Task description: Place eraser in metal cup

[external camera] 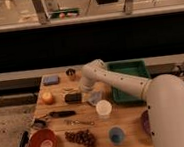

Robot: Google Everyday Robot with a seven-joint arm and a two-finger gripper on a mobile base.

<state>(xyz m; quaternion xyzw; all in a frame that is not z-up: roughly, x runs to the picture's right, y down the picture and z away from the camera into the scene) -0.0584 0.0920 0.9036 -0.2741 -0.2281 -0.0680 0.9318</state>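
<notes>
The eraser (pixel 73 97), a small dark block, is held in my gripper just above the wooden table (pixel 126 119) left of centre. The metal cup (pixel 71 74), small and shiny, stands upright near the table's back edge, directly behind the eraser. My white arm reaches in from the lower right, bends near the back of the table and comes down. The gripper (pixel 92 96) hangs just above the table, holding the eraser, in front and to the right of the metal cup.
A blue sponge (pixel 50 80) lies at the back left and an orange (pixel 47 97) left of the eraser. A green tray (pixel 129 78) is at the back right. In front are a white cup (pixel 104 108), a blue cup (pixel 116 134), a black-handled tool (pixel 60 113), grapes (pixel 81 137) and a red bowl (pixel 42 143).
</notes>
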